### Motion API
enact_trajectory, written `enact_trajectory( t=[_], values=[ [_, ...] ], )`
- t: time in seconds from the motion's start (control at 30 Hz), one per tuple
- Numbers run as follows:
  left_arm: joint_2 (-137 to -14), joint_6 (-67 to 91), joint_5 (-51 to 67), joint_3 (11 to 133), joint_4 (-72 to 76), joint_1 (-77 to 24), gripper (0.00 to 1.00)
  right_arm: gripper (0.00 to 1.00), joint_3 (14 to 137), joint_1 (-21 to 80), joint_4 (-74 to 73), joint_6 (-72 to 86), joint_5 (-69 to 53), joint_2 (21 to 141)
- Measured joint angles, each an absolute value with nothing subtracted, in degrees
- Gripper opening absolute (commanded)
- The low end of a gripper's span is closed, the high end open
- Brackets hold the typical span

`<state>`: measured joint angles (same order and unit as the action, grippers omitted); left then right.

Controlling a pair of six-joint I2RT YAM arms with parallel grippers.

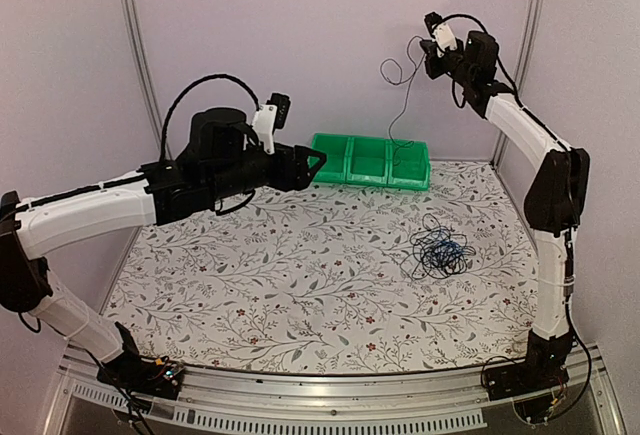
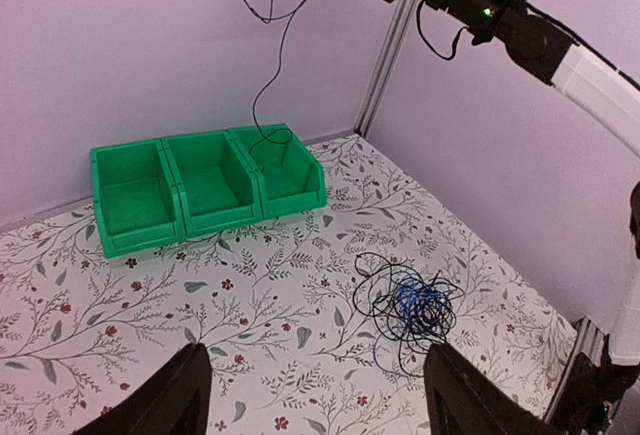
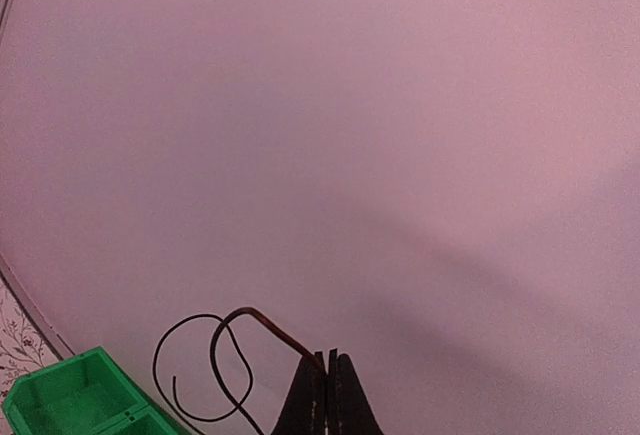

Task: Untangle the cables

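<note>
- Lifting one black cable (image 3: 275, 327) clear: the right claw (image 3: 328, 359) is pinched fully shut on its upper part, high at 1 o'clock in the top view, near the back wall.
- A short curl of that cable sticks out past the fingers. The long part hangs down to the right-end compartment of the green bin (image 1: 345, 177), at 12 o'clock on the table (image 1: 270, 265). I can't tell whether its tip lies inside or on the rim.
- The tangle (image 1: 440, 252) lies at 3 o'clock on the table, well apart from the bin. It is a loose heap of black loops with a blue wire (image 2: 410, 300) in the middle.
- The left claw (image 1: 316, 163) hovers at 10 o'clock with its jaws spread wide, gripping nothing.
- The held cable looks free of the heap, so the step is likely to drop it in the bin.
- To do it well, come down straight over that compartment and let the slack coil inside before letting go.
- Avoid swinging toward 3 o'clock, where the dangling end could snag the heap again.
- Keep the left claw out of the hanging line.
</note>
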<state>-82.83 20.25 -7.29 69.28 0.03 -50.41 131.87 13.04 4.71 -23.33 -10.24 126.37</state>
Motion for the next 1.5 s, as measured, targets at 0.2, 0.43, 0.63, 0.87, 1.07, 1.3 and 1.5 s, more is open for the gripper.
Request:
enact_trajectory(
  t=[0.2,0.43,0.63,0.87,1.07,1.3,1.5],
  values=[
    [-80.64,21.37,-9.1,68.79,-2.22,-50.83,0.76,0.0,126.63,11.9,4.16,-22.87,-8.86,129.43],
    [-79.18,22.55,-10.22,67.9,-2.61,-50.92,0.75,0.0,119.44,10.26,2.04,-21.56,-9.32,130.15],
    [-79.2,22.83,-10.87,67.75,-3.51,-51.0,0.75,0.0,113.3,10.11,-4.23,-18.96,-12.4,130.26],
    [-79.26,23.4,-10.98,67.72,-4.34,-51.05,0.76,0.0,111.94,10.11,-9.28,-17.54,-16.8,131.2],
    [-80.62,24.12,-10.92,68.18,-5.78,-51.11,0.75,0.0,112.57,10.11,-10.22,-16.19,-20.45,133.47],
    [-81.03,25.12,-10.96,70.28,-8.64,-51.37,0.75,0.0,117.14,10.11,-10.5,-13.78,-21.67,138.96],
    [-81.41,25.41,-11.05,74.0,-10.68,-51.62,1.0,0.0,123.85,10.22,-12.91,-13.13,-21.19,144.14]
  ],
)
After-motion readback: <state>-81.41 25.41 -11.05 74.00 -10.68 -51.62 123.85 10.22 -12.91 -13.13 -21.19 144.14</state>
